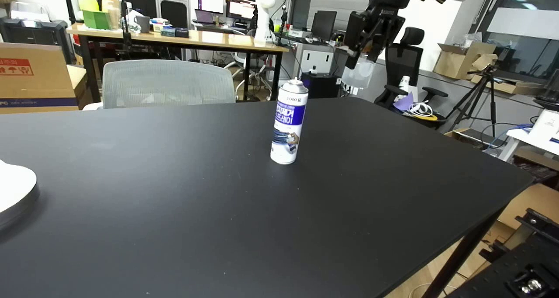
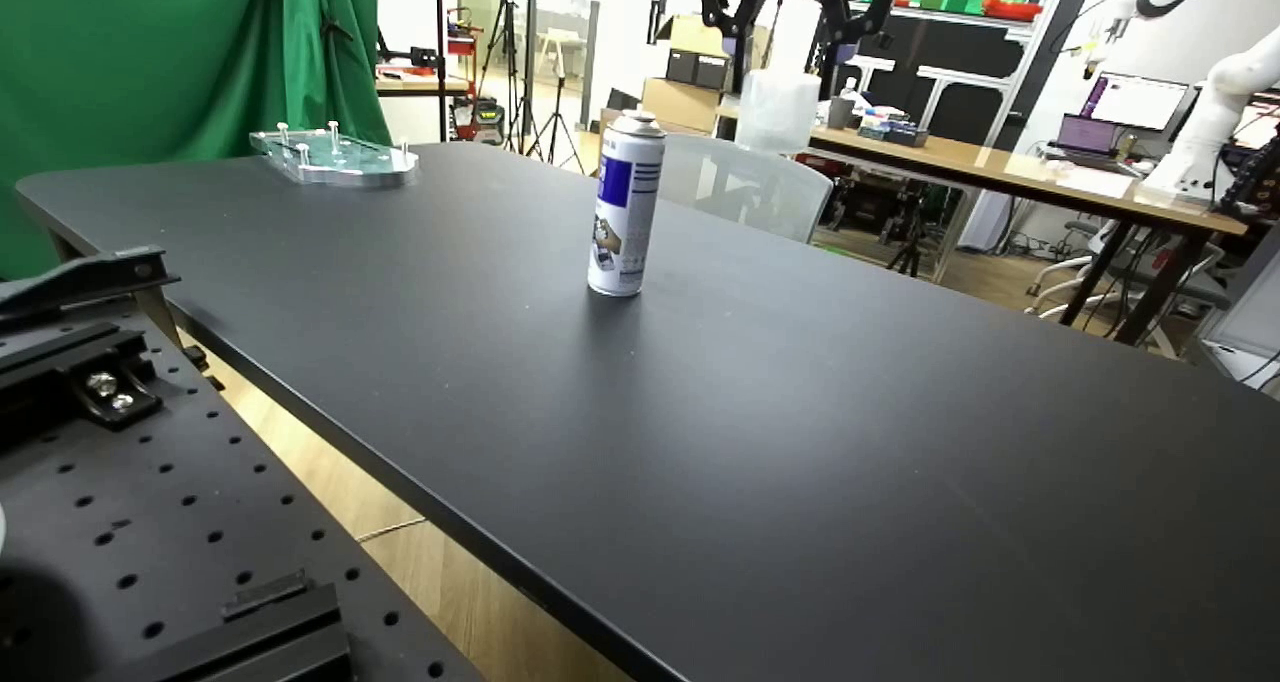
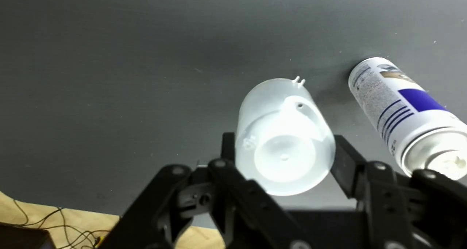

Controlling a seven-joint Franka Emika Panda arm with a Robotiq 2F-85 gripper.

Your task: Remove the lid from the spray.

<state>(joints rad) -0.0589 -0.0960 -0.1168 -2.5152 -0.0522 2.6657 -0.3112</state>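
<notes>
The spray is a slim white can with a blue-purple band. It stands upright on the black table in both exterior views, its top and nozzle bare. The lid is a whitish translucent cap, and it is off the can. My gripper is shut on the lid, one finger on each side of it. In both exterior views, the gripper holds the lid in the air, above the table and apart from the can. In the wrist view, the spray is to the right of the lid.
The black table bears a clear plate with posts at its far end in an exterior view. A white rounded object is at the left edge. A grey mesh chair stands behind the table. A perforated black base adjoins its edge.
</notes>
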